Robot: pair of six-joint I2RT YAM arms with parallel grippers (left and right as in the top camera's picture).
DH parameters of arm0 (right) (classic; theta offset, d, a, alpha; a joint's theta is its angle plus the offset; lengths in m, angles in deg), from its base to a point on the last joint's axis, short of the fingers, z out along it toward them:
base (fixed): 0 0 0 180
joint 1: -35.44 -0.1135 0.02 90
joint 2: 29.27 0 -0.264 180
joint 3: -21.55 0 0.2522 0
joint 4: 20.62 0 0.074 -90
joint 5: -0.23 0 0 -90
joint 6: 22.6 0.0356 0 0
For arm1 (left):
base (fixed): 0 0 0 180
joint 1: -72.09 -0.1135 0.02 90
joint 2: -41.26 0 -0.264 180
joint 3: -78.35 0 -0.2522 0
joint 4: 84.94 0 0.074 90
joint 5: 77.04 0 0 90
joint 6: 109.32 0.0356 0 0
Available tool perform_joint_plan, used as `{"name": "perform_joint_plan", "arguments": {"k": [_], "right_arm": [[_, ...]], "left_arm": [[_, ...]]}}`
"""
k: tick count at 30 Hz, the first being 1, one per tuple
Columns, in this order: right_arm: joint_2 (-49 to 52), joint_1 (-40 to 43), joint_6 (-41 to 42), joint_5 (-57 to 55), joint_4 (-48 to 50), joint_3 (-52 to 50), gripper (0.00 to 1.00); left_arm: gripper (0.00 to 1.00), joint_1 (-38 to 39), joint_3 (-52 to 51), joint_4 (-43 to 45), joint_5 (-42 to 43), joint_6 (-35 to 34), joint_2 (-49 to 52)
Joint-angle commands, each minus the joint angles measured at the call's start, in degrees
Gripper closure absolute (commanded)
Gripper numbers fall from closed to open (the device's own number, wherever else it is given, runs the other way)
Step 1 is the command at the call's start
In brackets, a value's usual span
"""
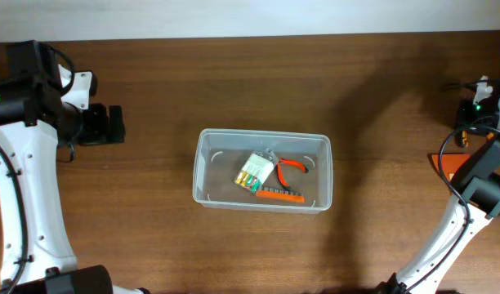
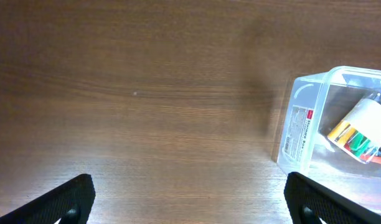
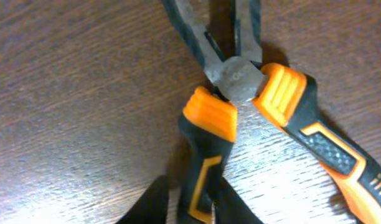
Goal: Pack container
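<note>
1. Orange-and-black pliers [image 3: 240,78] lie on the wooden table [image 3: 66,93], filling the right wrist view.
2. The right gripper [image 3: 193,208] pinches one pliers handle between its fingers [image 3: 154,205].
3. The left gripper [image 2: 190,205] hangs over bare table, its fingers [image 2: 72,199] spread wide and holding nothing.
4. The clear container [image 1: 203,167] sits mid-table between the arms. It holds red-handled cutters [image 1: 292,166], an orange bit strip [image 1: 279,195] and a small card pack [image 1: 256,173].

Overhead downward; left wrist shares container [image 1: 221,163]

Warm, even light; right wrist view blurry.
</note>
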Motion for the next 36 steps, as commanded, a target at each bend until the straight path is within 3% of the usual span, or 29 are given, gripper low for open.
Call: {"name": "perform_joint_plan", "arguments": {"k": [1, 11, 19, 26, 30, 36], "right_arm": [[0.85, 0.04, 0.44, -0.13, -0.37, 0.09, 0.83], [0.68, -0.31, 0.39, -0.07, -4.61, 4.98, 0.86], [0.59, -3.06, 0.37, 2.56, -15.93, 22.29, 0.82], [-2.21, -7.93, 0.15, 4.85, -26.60, 38.84, 0.86], [-4.70, -10.54, 0.17, 4.87, -31.61, 44.04, 0.93], [-8.87, -12.90, 0.42, 4.63, -32.79, 45.00, 0.93]], "left_arm": [[0.01, -0.04, 0.61, 0.15, 0.61, -0.72, 0.31], [0.01, -0.04, 0.61, 0.15, 0.61, -0.72, 0.31], [0.01, -0.04, 0.61, 0.15, 0.61, -0.72, 0.31], [0.01, -0.04, 0.61, 0.15, 0.61, -0.72, 0.31], [0.01, -0.04, 0.61, 0.15, 0.61, -0.72, 0.31], [0.01, -0.04, 0.61, 0.15, 0.61, -0.72, 0.31]]}}
